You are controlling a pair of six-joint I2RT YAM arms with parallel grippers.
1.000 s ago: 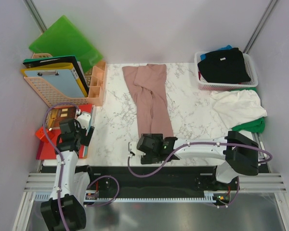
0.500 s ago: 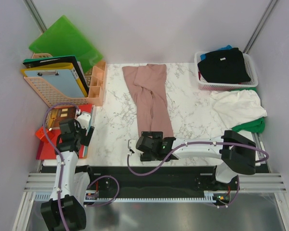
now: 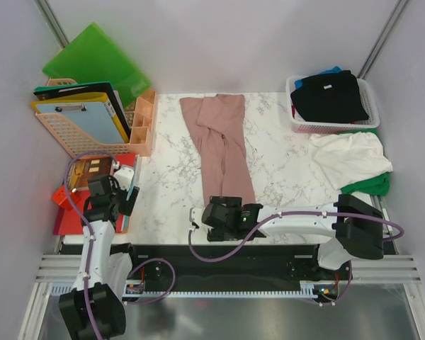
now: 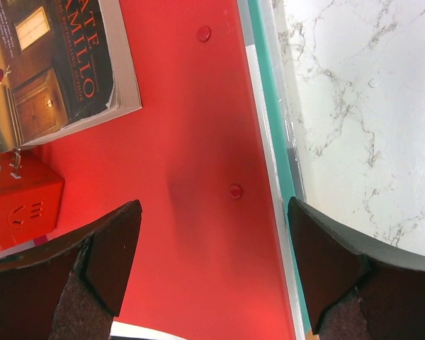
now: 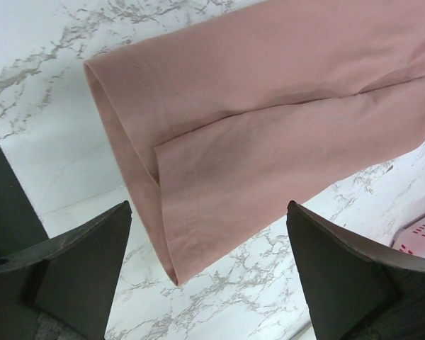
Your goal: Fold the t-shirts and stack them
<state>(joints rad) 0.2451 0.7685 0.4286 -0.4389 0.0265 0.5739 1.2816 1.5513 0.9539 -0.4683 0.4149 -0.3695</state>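
Pink t-shirt [image 3: 223,149], soft long folded strip, left gripper [image 4: 211,212] and right gripper [image 5: 209,212] spread wide, empty

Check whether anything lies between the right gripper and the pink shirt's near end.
Nothing visible does. The right gripper, jaws open, hangs directly over the pink shirt at its folded near end, with only bare marble table beside it.

Only readable text I get is on the book cover [image 4: 49,64] lying on the red folder [image 4: 191,177]: red letters "ATE" and "MILLO", cut off at the frame edge. Smaller print there is too blurred. Embossed marks on the orange block [image 4: 21,205] are illegible.
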